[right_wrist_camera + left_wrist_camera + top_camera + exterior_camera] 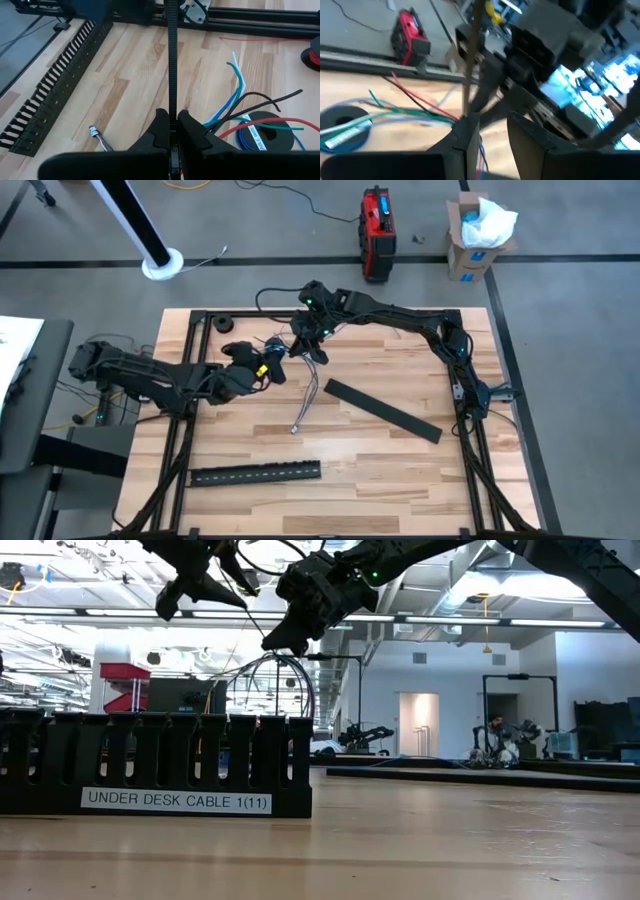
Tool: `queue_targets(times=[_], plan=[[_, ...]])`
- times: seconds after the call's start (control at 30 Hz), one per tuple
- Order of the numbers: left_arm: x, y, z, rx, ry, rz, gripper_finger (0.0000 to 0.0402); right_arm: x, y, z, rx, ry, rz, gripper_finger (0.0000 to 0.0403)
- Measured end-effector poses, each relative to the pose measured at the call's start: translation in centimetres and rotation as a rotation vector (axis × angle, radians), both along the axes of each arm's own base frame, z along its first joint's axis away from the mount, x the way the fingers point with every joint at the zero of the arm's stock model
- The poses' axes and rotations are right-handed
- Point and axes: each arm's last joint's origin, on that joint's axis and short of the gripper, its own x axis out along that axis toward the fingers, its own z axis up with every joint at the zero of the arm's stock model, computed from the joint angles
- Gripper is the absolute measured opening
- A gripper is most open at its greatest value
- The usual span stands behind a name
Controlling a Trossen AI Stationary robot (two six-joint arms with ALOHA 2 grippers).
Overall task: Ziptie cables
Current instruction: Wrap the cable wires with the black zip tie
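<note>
Your right gripper (171, 131) has its jaws pinching a black ziptie (172, 60). Just beside it, the left gripper (487, 131) also has its jaws pinched on that strap. The cables (308, 402), thin grey, white and dark strands, hang from the grippers and trail onto the table (400, 480).

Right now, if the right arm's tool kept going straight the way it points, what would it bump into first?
Probably the bare wooden table. The right tool, shut on a black zip tie, points down over it, with the long slotted strip off to one side. Depth is hard to judge.
</note>
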Motion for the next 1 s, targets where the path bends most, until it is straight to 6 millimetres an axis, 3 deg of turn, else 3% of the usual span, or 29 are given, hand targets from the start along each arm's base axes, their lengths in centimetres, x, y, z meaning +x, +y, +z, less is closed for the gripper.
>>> queue_targets(times=[0.4, 0.53, 0.63, 0.87, 1.0], plan=[[1.2, 2.3, -1.3, -0.043, 0.046, 0.038, 0.0091, 0.3, 0.0, 0.3, 0.004, -0.031, -0.008, 0.0011], [1.3, 2.3, -1.5, -0.078, 0.021, 0.038, 0.0049, 0.3, -0.1, 0.3, 0.001, -0.040, -0.010, 0.0012], [1.1, 2.0, -1.2, -0.091, -0.004, 0.033, 0.0009, 0.2, -0.3, 0.3, 0.004, -0.039, -0.013, 0.0012], [0.5, 1.5, -0.5, -0.073, -0.050, 0.066, 0.0001, 0.2, -0.4, 0.4, 0.005, -0.043, -0.014, 0.0012], [0.1, 1.6, 1.3, -0.015, -0.050, 0.072, 0.0001, 0.2, -0.4, 0.4, 0.000, -0.041, -0.019, 0.0010]])
